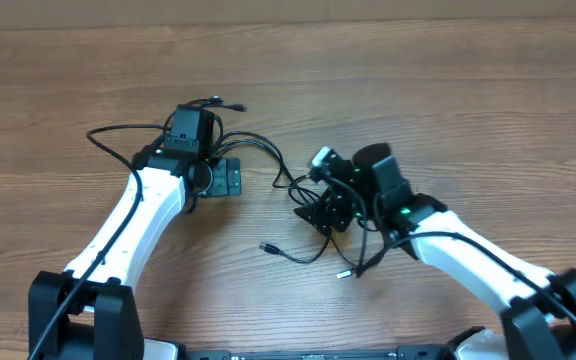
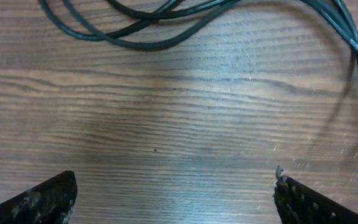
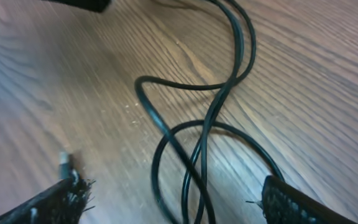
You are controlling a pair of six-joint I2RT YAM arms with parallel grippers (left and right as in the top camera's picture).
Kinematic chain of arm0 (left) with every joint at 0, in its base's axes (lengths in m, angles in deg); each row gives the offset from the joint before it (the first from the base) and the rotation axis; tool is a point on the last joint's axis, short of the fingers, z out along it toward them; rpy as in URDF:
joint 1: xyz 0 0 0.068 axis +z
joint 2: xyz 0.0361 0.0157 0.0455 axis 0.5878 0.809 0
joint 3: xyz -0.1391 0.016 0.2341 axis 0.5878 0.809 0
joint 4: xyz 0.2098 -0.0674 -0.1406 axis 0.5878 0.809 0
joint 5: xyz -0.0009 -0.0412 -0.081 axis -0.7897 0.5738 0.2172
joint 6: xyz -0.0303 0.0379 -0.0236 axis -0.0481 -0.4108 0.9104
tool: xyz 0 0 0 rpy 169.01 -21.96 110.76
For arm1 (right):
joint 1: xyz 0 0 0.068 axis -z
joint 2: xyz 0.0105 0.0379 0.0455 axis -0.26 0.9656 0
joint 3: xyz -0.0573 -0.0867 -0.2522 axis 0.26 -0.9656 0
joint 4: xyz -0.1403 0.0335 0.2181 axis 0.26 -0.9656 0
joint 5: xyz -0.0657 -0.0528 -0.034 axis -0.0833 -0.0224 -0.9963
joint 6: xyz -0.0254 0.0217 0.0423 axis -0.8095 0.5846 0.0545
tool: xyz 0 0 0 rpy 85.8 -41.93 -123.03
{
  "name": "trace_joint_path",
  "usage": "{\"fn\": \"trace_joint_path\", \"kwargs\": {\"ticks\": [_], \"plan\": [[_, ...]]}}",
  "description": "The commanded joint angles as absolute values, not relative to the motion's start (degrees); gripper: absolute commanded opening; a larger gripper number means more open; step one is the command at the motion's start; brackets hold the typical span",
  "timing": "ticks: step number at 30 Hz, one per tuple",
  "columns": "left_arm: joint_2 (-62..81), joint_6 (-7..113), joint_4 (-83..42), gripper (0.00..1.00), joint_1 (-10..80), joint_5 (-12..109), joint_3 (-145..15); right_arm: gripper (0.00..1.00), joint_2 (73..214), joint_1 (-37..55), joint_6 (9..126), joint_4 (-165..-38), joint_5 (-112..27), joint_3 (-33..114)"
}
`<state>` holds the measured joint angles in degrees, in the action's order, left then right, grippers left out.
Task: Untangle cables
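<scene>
Cables (image 1: 293,257) partly hidden under right arm (image 1: 468,255)

Cables (image 1: 290,186) across table (image 1: 68,80) middle

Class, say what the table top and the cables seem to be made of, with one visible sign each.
The table top: looks like wood or wood-grain laminate, brown grain lines with a faint sheen; which cannot be told. The cables: probably a rubber or plastic sheath, smooth black, slightly glossy, bending in loose loops.
</scene>
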<state>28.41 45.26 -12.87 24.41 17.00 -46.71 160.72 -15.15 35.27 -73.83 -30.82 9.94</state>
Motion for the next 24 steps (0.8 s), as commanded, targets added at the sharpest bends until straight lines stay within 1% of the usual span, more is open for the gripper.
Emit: {"fn": "trace_joint_path", "kwargs": {"ticks": [1,5,6,8,11,14,20,23,24], "plan": [[28.17,39.84,-12.96,1.0,24.41,16.25,-46.34,0.85,163.16,-16.11,34.86,-71.12,-36.06,11.29],[28.17,39.84,-12.94,1.0,24.41,16.25,-46.34,0.78,164.59,-16.11,34.86,-67.67,-36.0,11.29],[28.17,39.84,-12.96,1.0,24.41,16.25,-46.34,0.77,164.67,-16.11,34.86,-67.3,-36.0,11.29],[28.17,39.86,-12.96,1.0,24.41,16.28,-46.34,0.78,165.15,-16.11,34.83,-66.38,-35.97,11.29],[28.17,39.86,-12.96,0.99,24.41,16.25,-46.34,0.82,166.36,-16.11,34.83,-64.83,-35.78,11.29],[28.17,39.84,-12.94,1.0,24.41,16.25,-46.34,0.83,167.6,-16.13,34.86,-63.96,-35.54,11.29],[28.17,39.86,-12.96,1.0,24.41,16.25,-46.34,0.8,168.78,-17.09,34.83,-62.27,-35.52,11.29],[28.17,39.84,-12.96,1.0,24.41,16.25,-46.34,0.74,169.92,-17.77,34.86,-60.44,-35.28,11.29],[28.17,39.84,-12.94,1.0,24.41,16.28,-46.34,0.71,170.44,-18.03,34.86,-59.82,-35.06,11.29]]}}
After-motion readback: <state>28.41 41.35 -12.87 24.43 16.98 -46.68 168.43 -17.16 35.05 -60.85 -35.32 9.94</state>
